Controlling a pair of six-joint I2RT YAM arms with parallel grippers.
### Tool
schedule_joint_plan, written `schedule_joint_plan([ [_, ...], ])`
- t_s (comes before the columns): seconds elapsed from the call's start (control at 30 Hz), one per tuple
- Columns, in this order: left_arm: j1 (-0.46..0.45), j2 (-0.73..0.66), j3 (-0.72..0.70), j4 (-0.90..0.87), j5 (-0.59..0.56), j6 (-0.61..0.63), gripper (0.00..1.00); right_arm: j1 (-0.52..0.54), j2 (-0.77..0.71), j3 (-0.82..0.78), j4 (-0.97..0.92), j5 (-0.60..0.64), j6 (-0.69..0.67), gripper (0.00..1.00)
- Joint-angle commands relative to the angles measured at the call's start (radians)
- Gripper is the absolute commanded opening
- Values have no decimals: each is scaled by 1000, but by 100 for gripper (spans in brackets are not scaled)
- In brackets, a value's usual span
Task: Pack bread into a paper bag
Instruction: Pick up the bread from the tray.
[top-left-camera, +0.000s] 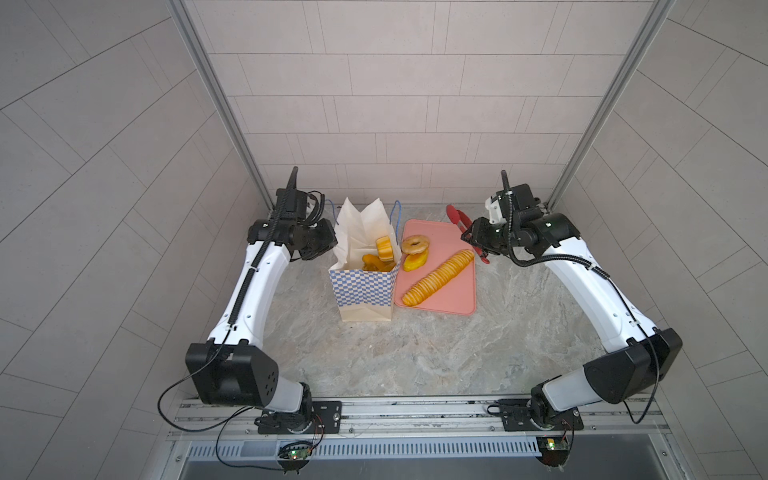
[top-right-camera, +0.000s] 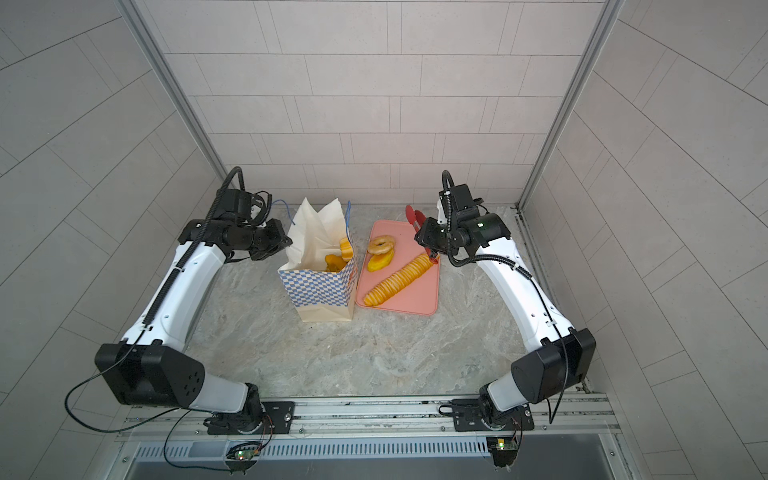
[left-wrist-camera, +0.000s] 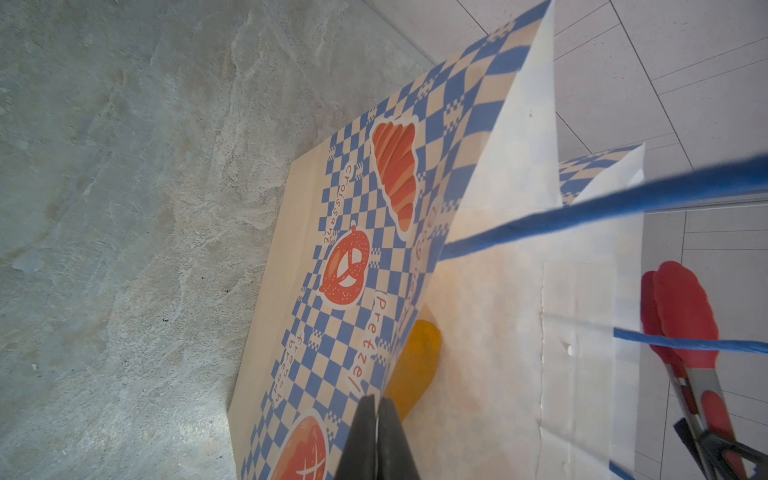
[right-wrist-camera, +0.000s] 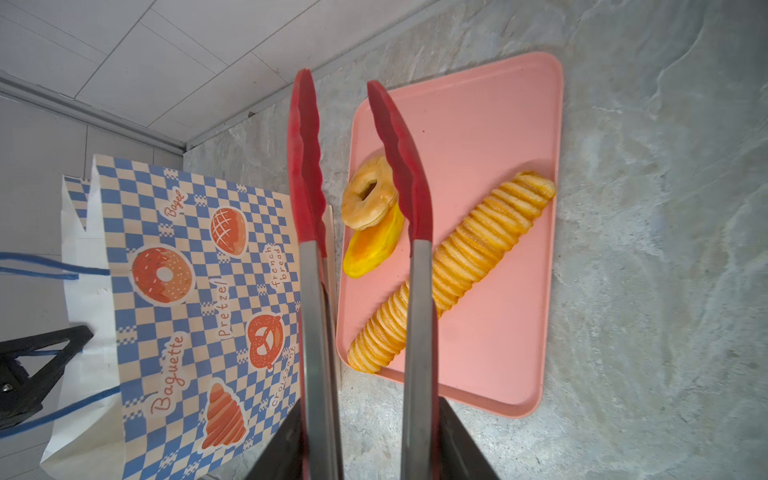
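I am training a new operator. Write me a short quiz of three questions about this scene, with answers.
1. True or false: the long ridged golden baguette lies inside the upright blue-checked paper bag.
2. What does the right gripper hold? A) red-tipped metal tongs B) a spoon C) nothing
3. Fill in: ___ bread pieces lie on the flat pink tray.
Key: 1 false; 2 A; 3 three

Right claw (right-wrist-camera: 370, 451) grips red tongs (right-wrist-camera: 306, 166), tips apart; doughnut (right-wrist-camera: 368, 195), baguette (right-wrist-camera: 465, 266) on pink tray (right-wrist-camera: 498, 124); paper bag (right-wrist-camera: 187, 291) beside tray.
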Motion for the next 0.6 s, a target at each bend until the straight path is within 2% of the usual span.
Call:
schedule_joint_plan([
  [0.0, 5, -27, -24, -18, -1, -4, 0, -1, 23, -18, 89, -40, 58, 47],
  [0.27, 5, -38, -40, -17, -4, -4, 0, -1, 131, -38, 128, -79, 114, 50],
  [0.57, 5, -36, -46, -15, -6, 0, 0, 1, 219, -45, 162, -116, 118, 52],
])
